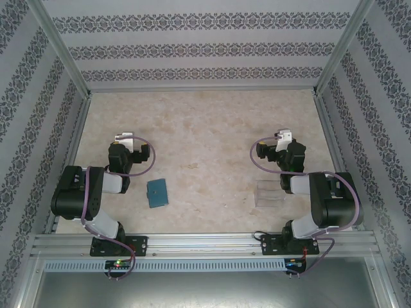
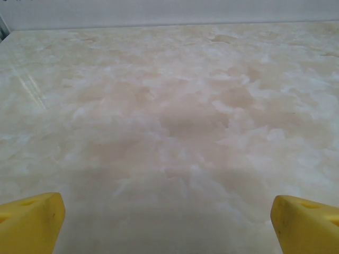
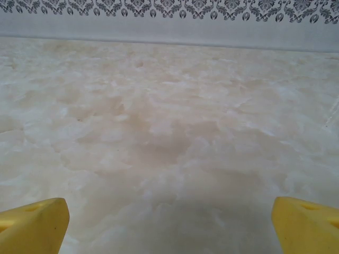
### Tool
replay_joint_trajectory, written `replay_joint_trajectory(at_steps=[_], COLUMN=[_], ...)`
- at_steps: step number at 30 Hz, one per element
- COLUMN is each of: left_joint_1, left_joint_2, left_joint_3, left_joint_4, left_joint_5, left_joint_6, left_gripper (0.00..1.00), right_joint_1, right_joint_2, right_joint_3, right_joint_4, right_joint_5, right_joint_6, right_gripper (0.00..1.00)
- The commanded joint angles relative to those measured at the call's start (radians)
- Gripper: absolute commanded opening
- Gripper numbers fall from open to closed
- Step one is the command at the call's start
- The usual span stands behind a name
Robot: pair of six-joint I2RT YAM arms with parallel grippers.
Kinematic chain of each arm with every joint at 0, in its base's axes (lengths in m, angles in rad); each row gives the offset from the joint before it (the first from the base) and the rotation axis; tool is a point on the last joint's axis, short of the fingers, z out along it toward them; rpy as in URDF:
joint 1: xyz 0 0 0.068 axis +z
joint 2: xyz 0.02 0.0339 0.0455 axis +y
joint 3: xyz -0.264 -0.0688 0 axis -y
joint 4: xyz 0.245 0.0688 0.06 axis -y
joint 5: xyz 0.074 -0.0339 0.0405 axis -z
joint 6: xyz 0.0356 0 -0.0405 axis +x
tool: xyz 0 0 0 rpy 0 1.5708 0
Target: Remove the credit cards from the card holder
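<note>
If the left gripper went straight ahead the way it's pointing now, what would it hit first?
Probably the bare beige marbled tabletop: the left gripper, open, tilts down toward it with nothing in between. Exact depth is unclear.

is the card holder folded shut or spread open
Folded shut, it seems: the card holder lies flat on the table as one small teal rectangle, with no slotted inside showing.

Open table [image 1: 205, 128] surrounds card holder [image 1: 156, 193] and clear box [image 1: 268, 195].
</note>
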Motion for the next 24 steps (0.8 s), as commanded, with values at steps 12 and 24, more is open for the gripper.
replay_joint_trajectory(at_steps=[12,24], left_joint_1=[-0.014,-0.013], left_joint_2=[-0.014,-0.014], left_joint_3=[0.0,0.001], left_joint_4=[0.005,0.004], left_joint_5=[-0.005,-0.009], left_joint_6=[0.019,0.019], left_gripper=[1.0,1.0], right_joint_1=[-0.009,0.003], right_joint_2=[0.003,0.003], right_joint_3=[0.013,0.031], right_joint_4=[0.021,-0.016], right_joint_5=[-0.025,0.106], right_joint_6=[0.018,0.05], right_gripper=[0.98,0.98])
